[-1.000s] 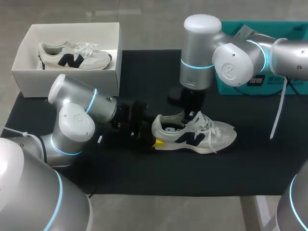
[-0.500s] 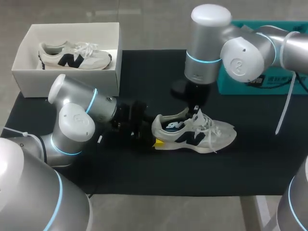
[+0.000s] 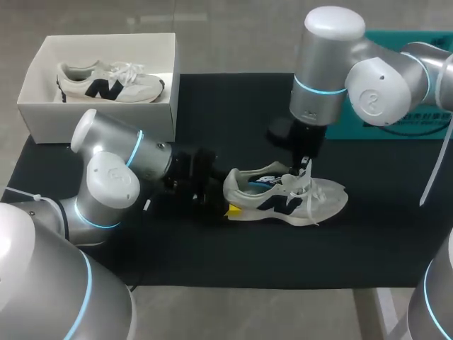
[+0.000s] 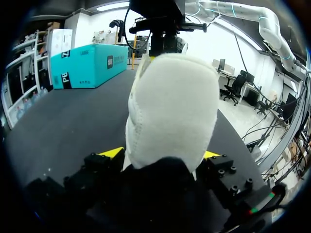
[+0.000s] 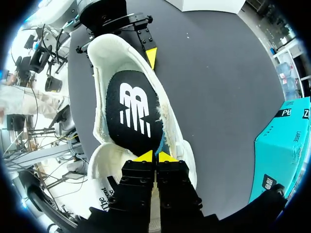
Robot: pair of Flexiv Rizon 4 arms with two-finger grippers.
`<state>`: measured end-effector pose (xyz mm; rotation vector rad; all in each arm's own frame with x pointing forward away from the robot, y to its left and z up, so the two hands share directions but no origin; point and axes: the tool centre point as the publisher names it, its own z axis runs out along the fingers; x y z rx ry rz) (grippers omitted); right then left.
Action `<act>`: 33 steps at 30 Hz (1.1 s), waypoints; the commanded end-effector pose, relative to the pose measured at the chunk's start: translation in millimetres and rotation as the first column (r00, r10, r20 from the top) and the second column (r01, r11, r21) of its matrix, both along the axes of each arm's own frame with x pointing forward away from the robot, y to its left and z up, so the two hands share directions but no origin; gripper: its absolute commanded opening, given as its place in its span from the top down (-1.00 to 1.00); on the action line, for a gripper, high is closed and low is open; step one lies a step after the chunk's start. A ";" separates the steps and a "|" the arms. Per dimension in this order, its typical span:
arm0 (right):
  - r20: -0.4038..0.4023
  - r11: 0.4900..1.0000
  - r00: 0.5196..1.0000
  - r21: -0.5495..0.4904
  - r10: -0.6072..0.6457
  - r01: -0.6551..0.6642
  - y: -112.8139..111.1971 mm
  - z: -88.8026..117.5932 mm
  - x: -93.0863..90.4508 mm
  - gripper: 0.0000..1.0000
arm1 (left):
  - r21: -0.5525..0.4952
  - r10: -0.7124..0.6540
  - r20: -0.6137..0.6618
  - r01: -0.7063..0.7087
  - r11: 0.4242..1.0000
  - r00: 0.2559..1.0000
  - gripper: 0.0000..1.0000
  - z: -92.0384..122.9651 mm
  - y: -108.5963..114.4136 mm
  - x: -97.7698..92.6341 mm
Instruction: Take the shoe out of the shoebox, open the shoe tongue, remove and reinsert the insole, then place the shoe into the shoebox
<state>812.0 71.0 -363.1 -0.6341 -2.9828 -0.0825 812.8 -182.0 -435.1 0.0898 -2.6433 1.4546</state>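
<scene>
The shoe point(image 3: 283, 193) is out of the shoebox point(image 3: 99, 122) and lies on its sole at the centre of the worktop point(image 3: 212, 248), toe toward the right of the frame. The left hand point(image 4: 163, 154) clamps its heel from both sides. The right hand point(image 5: 155, 157) is pinched closed, apparently on the front edge of the black insole point(image 5: 133, 111), which looks partly lifted with a blue underside showing. So the tongue seems open and insole removal is under way; pulling it free, reinserting it and boxing the shoe are left. Another shoe point(image 3: 106, 81) sits in the shoebox at upper left.
</scene>
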 end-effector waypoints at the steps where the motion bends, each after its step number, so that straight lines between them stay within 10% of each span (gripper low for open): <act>1: 0.015 0.999 0.999 0.030 0.035 -0.036 0.3 0.8 -1.8 1.00 | 0.003 0.001 -0.001 -0.001 1.000 1.000 1.00 -6.5 -0.7 1.9; 14: 0.063 0.968 0.969 0.060 0.240 -0.243 30.8 16.7 3.7 1.00 | 0.003 0.001 -0.001 -0.001 1.000 1.000 1.00 -6.5 -0.7 1.9; 33: 0.114 0.969 0.965 0.047 0.236 -0.243 16.6 37.0 -10.7 1.00 | 0.003 0.001 -0.001 -0.001 1.000 1.000 1.00 -6.5 -0.7 1.9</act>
